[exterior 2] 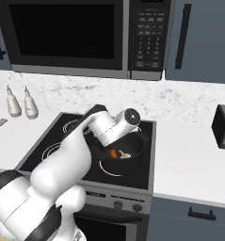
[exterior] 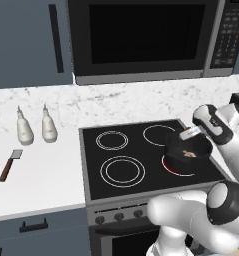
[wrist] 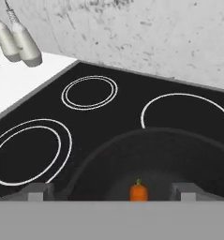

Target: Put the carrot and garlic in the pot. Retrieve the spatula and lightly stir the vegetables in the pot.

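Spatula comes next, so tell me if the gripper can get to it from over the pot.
Probably yes. The spatula lies alone on the counter left of the stove, with the two bottles behind it. The gripper is open over the pot. It is a long reach, so the base may need to shift.

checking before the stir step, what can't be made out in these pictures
- Garlic: a pale speck beside the carrot in the right base view, too small to see its shape; in the hand view it is cut off at the bottom edge.
- Pot: the arm hides its right side in the left base view.
- Spatula: blade detail too small in the left base view.
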Motion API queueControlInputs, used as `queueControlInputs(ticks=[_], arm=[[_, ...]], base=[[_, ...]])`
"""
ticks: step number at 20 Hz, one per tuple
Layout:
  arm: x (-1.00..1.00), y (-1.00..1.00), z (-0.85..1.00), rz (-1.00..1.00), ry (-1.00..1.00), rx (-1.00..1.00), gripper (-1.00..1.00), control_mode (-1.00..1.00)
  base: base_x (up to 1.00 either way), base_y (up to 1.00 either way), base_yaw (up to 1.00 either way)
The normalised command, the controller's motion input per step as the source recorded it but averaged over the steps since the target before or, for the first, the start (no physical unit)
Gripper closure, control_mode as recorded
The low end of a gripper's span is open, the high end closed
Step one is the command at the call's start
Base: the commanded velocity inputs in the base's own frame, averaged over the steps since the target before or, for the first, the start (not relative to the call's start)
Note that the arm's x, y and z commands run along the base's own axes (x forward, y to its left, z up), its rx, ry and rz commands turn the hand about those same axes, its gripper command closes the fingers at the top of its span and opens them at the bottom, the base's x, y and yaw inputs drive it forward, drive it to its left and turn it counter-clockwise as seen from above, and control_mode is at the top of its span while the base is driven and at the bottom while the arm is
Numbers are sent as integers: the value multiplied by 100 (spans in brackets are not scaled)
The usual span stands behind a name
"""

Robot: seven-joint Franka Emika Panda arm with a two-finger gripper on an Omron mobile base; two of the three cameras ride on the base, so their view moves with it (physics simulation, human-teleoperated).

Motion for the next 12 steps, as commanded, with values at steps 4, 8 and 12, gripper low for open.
queueControlInputs(ticks=[4, 8, 12], arm=[[-20, 100, 15, 7, 24, -5, -100, -100], [-18, 100, 13, -1, 14, -4, -100, -100], [-2, 98, 7, -6, 14, 0, -100, -100]], base=[[0, 0, 0], [0, 0, 0], [0, 0, 0]])
